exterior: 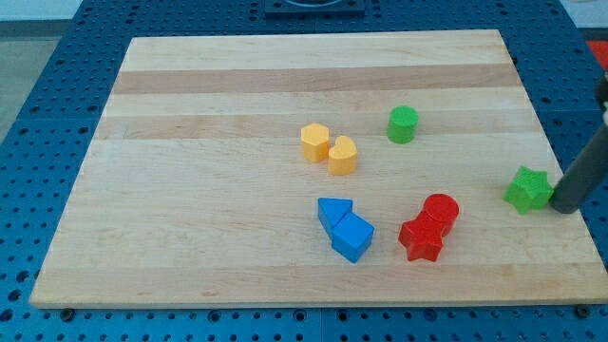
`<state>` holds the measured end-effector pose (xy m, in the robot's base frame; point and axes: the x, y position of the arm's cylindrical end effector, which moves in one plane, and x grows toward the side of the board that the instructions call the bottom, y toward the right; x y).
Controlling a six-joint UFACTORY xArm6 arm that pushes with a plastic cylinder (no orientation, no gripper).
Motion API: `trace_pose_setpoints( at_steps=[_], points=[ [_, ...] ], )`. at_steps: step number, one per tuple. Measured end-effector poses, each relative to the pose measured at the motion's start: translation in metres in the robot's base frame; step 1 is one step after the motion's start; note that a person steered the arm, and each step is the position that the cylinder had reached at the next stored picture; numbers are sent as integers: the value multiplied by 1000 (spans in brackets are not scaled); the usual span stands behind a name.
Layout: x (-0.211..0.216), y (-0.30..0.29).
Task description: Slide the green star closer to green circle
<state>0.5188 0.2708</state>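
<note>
One green star (528, 189) sits by the table's right edge, my tip (562, 208) touching its right side; the end effector is a bare rod, holding nothing.

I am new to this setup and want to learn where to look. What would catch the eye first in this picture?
First, the dark rod at the view's right edge: my tip sits just right of the green star, close against it. The green circle stands apart, up and to the view's left. Below it, the red circle and red star touch each other.
</note>
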Motion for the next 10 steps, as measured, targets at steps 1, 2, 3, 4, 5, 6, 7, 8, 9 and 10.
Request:
trace_pose_setpoints(
  at_steps=[1,2,3,4,5,6,7,8,9,10],
  points=[
    [0,-26],
    [-16,-42],
    [-42,-62],
    [-63,-80],
    [-80,-97],
    [-85,-84],
    [-65,-34],
    [-38,-48],
    [-35,-69],
    [-35,-99]
  ],
)
